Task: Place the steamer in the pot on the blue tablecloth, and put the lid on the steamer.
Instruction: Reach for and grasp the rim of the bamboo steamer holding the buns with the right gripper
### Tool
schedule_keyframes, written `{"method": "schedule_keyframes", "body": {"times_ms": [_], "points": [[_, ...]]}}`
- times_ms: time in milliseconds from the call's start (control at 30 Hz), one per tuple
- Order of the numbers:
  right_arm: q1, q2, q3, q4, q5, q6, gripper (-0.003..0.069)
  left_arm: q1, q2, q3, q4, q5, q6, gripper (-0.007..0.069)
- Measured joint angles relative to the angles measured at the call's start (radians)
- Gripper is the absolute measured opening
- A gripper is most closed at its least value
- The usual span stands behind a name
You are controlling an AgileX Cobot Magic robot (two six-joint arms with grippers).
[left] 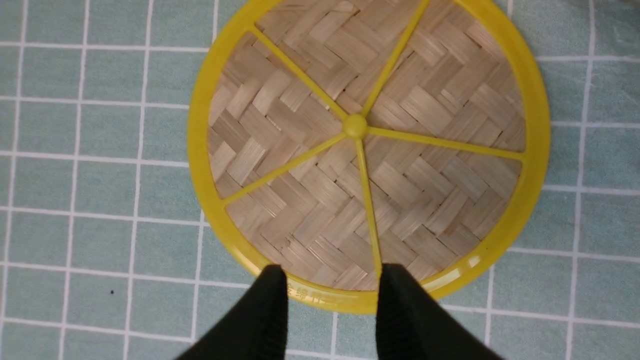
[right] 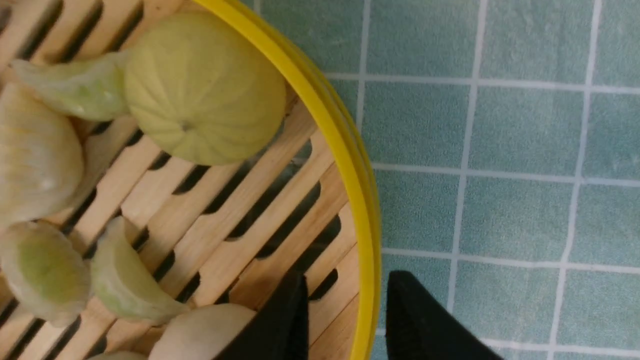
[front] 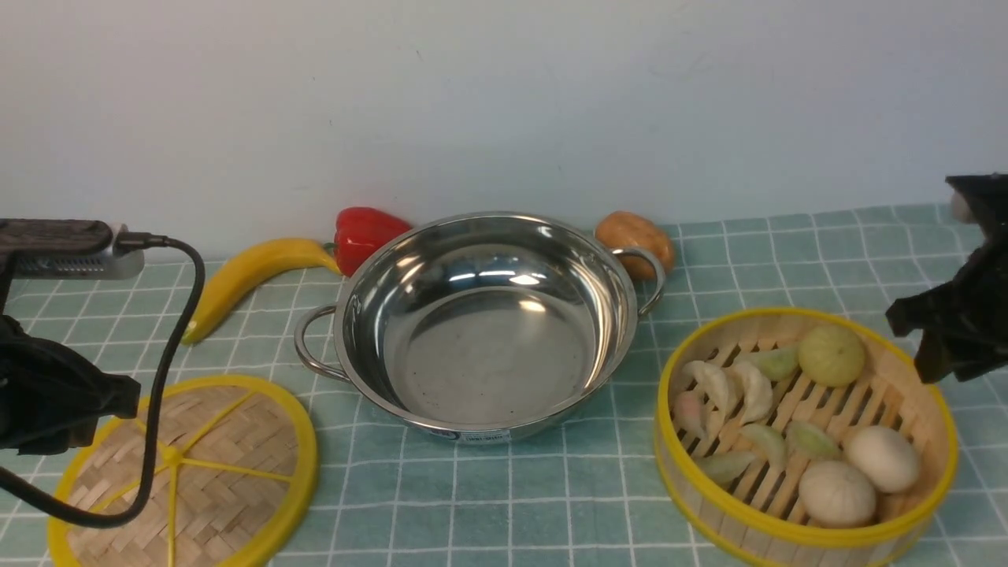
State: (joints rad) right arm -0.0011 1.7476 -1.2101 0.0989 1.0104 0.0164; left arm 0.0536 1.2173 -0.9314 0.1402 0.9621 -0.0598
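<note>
On the pale teal-blue tablecloth with its thin white grid [front: 551, 488], centre and towards the back, sits the wide shallow stainless-steel pot with two loop handles [front: 488, 346]. It is upright, its bare polished floor showing. Behind it, along the wall: a yellow banana [front: 244, 276] and a red bell pepper [front: 366, 232] on the left side, and a brown potato-like lump [front: 634, 236] just beside the pot's right handle. Front left, apart from the pot, the flat round woven-bamboo lid with yellow rim and spokes [front: 228, 465] lies flat on the cloth. A black cable [front: 157, 370] loops across it. Left gripper [left: 334, 280]: its black fingers stand apart over the near edge of the lid, with the lid's rim visible in the gap; nothing is held. Front right, well apart from the pot, the round bamboo steamer with yellow rim and slatted floor [front: 709, 504] rests on the cloth. It holds one green bun [front: 831, 354], two white buns [front: 882, 458] and several pale dumplings [front: 752, 390]. Right gripper [right: 348, 280]: its fingers are parted and straddle the steamer's yellow rim, one over the slats and one over the cloth. A gap shows on both sides of the rim, so it is not clamped.
</note>
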Motion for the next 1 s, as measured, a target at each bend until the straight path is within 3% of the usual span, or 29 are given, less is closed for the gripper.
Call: {"method": "schedule_keyframes", "body": {"times_ms": [333,500,600,1000], "points": [[0.0,0.116,0.0,-0.012,-0.052,0.0,0.0234,0.0,0.0,0.0,-0.002,0.0,0.0,0.0243],[0.0,0.131,0.0,-0.027,-0.062,0.006,0.0174,0.0,0.0,0.0,-0.002,0.0,0.001,0.0243],[0.001,0.131,0.0,-0.043,-0.052,0.006,0.0068,0.0,0.0,0.0,-0.002,0.0,0.001,0.0243],[0.001,0.051,-0.004,-0.099,0.125,0.025,0.0069,0.0,0.0,0.0,-0.003,0.0,0.007,0.0243]]}}
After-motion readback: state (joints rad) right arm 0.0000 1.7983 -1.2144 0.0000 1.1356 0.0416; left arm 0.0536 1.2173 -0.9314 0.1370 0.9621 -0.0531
